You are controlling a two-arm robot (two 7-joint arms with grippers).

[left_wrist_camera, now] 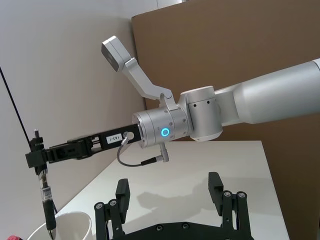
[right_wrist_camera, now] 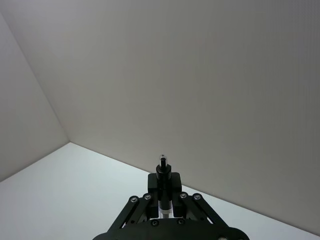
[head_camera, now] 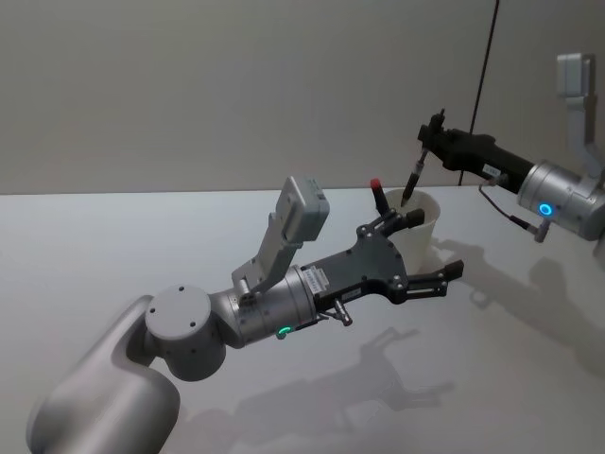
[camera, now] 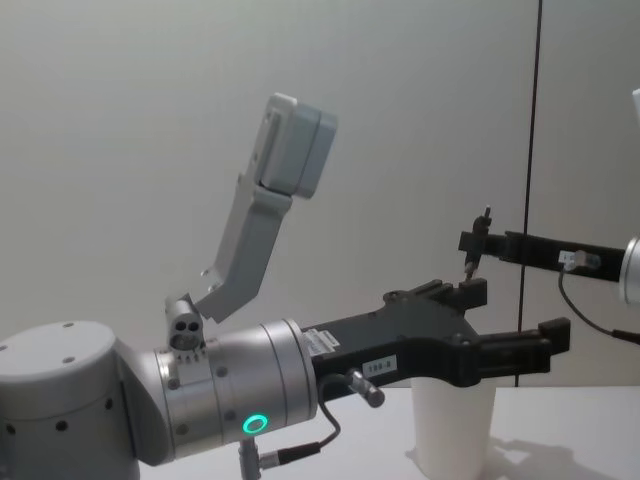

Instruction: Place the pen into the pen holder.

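The white paper cup pen holder (head_camera: 430, 216) stands on the table to the right of centre. My right gripper (head_camera: 427, 148) reaches in from the right above it, shut on a slim black pen (head_camera: 412, 182) that hangs almost upright. The pen's (left_wrist_camera: 45, 192) lower end dips inside the cup's rim (left_wrist_camera: 70, 222). A second black stick with a red tip (head_camera: 376, 185) stands at the cup's left rim. My left gripper (head_camera: 436, 244) hovers open just in front of the cup (camera: 450, 430), holding nothing. In the right wrist view the pen's top (right_wrist_camera: 163, 162) pokes up between the shut fingers.
The pale table (head_camera: 95, 246) runs up to a grey wall close behind the cup. The left arm's body and its wrist camera block (head_camera: 304, 210) fill the table's front left. A brown board (left_wrist_camera: 225, 45) stands behind the right arm.
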